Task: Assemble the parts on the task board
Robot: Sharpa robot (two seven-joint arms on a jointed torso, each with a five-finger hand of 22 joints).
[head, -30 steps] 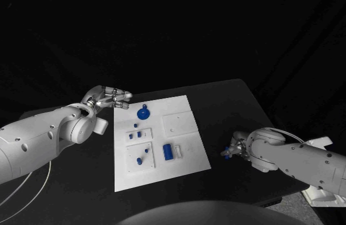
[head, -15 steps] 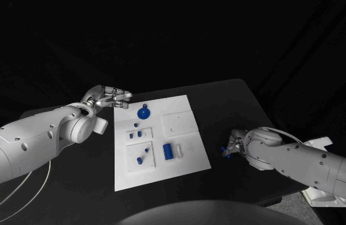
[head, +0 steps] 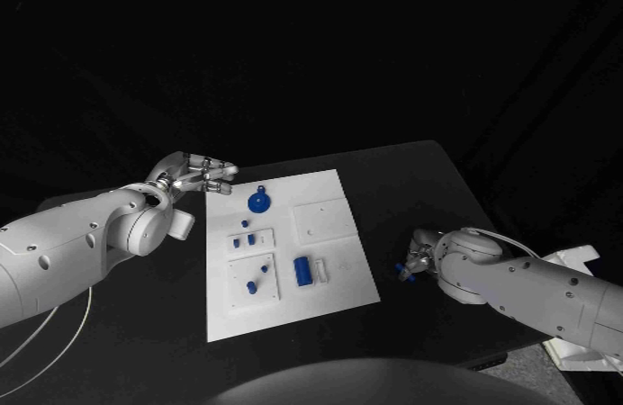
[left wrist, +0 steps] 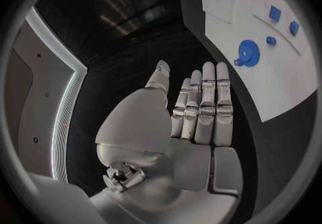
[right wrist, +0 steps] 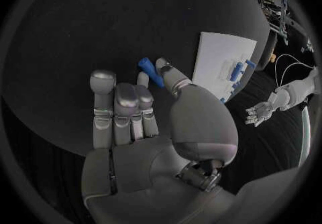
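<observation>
Black table (head: 428,198), task board (head: 331,292) placed in the middle.
A small blue part (right wrist: 150,71) is pinched by the right hand (right wrist: 134,103) beside the board, probably for insertion; the left hand (left wrist: 195,111) is kept flat, holding nothing.

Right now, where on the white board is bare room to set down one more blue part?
The task board is bare along its near edge and on its right side, beside the blank square plate. It is crowded on the left: round blue part, small pegs, and blue block. The right hand pinches a blue part over black table.
</observation>
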